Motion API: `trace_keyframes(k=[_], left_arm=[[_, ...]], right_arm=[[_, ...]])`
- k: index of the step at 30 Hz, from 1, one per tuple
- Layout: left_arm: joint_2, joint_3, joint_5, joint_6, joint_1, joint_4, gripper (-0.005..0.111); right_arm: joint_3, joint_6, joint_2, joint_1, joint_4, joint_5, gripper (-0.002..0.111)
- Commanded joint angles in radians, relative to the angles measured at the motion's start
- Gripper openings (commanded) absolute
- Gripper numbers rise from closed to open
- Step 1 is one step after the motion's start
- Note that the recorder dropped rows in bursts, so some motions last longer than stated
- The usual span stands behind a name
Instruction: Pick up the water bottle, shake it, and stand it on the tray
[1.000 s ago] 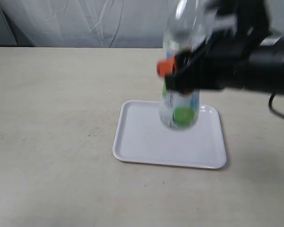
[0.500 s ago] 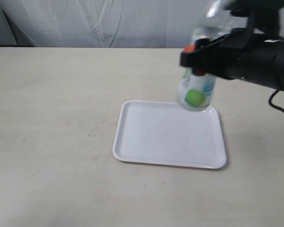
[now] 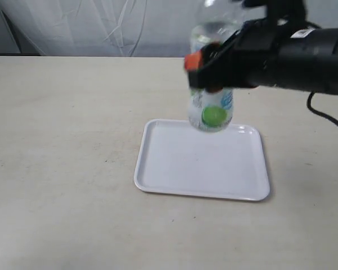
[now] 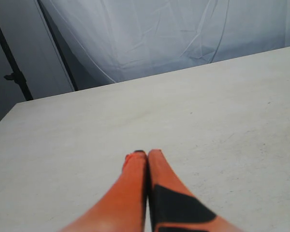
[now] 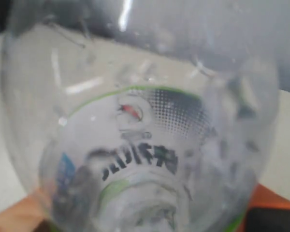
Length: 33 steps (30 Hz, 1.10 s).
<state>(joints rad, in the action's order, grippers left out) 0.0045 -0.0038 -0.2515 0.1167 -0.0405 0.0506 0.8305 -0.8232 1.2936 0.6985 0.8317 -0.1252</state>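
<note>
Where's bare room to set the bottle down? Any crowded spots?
The tray is bare across its floor. The table left of and in front of it is bare too. Crowded only near the tray's far rim, where the right gripper holds the water bottle in the air.

The tray (image 3: 174,174) lies flat on the table (image 3: 62,140), right of centre and toward the near side. The water bottle (image 3: 212,111) hangs in the air over the tray's far rim, gripped by the right gripper (image 3: 211,76), which reaches in from the right. A curtain (image 3: 101,28) hangs behind the table's far edge, and the left gripper (image 4: 147,159) is over bare tabletop.
</note>
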Motion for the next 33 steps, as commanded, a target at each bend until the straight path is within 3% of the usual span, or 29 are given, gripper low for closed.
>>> trace_keyframes(k=[1,3,6,10,18,27,33], left_arm=[[-0.005,0.004,0.013,-0.004,-0.002,-0.004,0.0],[-0.005,0.004,0.013,-0.004,-0.002,-0.004,0.0],[-0.005,0.004,0.013,-0.004,-0.002,-0.004,0.0],[-0.005,0.004,0.013,-0.004,-0.002,-0.004,0.0],[-0.005,0.004,0.013,-0.004,-0.002,-0.004,0.0],[-0.005,0.004,0.013,-0.004,-0.002,-0.004,0.0],[-0.005,0.004,0.013,-0.004,-0.002,-0.004,0.0]], right_arm=[[-0.018,0.273,-0.016,-0.061,-0.201,0.137,-0.001],[-0.01,0.378,-0.02,-0.081,-0.159,0.161,-0.001],[0.078,0.298,-0.055,-0.079,-0.274,0.038,-0.001],[0.139,0.301,-0.111,-0.079,-0.237,-0.042,-0.001],[-0.084,0.299,0.087,-0.079,-0.229,-0.083,-0.001],[0.112,0.299,-0.158,-0.079,-0.246,-0.047,-0.001],[0.016,0.299,-0.126,-0.079,-0.253,-0.078,-0.001]])
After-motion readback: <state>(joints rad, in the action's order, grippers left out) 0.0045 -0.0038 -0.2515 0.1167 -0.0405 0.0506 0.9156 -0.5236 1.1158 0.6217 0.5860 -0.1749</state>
